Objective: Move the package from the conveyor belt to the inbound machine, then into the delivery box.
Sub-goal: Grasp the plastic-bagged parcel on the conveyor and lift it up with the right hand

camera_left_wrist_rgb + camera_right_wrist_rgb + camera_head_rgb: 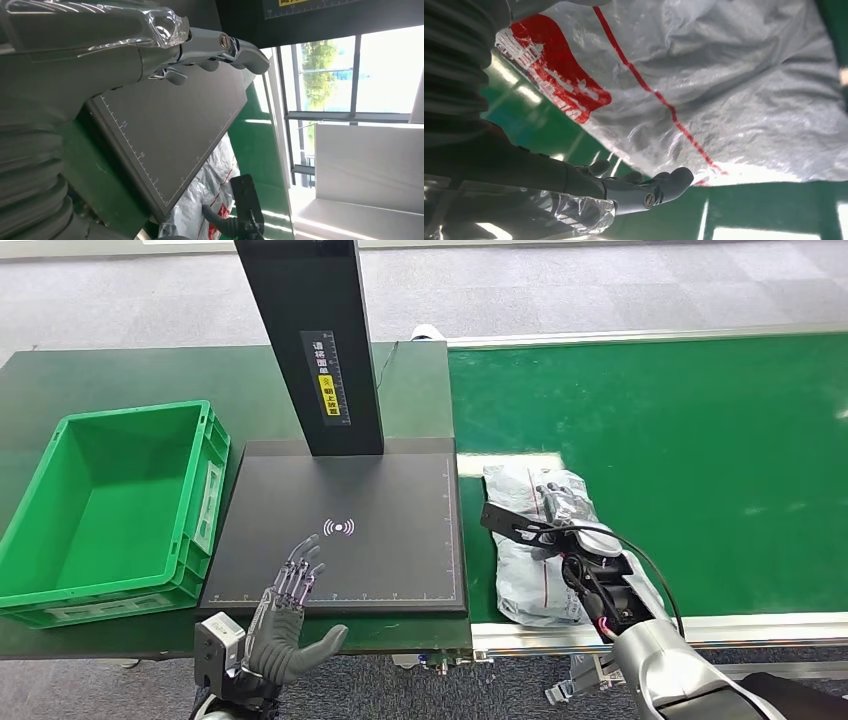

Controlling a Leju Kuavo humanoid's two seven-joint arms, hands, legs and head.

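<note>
A grey plastic package [528, 575] with red print lies on the green conveyor belt [700, 440], close to its near edge and beside the black inbound machine's platform [350, 530]. My right hand [562, 502] lies over the package's far half with its fingers stretched out; whether it touches is unclear. In the right wrist view the fingers [644, 187] run straight along the package [724, 85] without wrapping it. My left hand [292, 590] hovers open over the platform's front edge, holding nothing. The left wrist view shows the left hand [150, 45] above the platform [165, 135] and the package [210, 190] beyond.
The green delivery box [110, 510] stands open left of the platform on the dark green table [120, 380]. The machine's black post [315, 340] rises from the platform's far edge. A silver rail [700, 625] borders the belt's near side.
</note>
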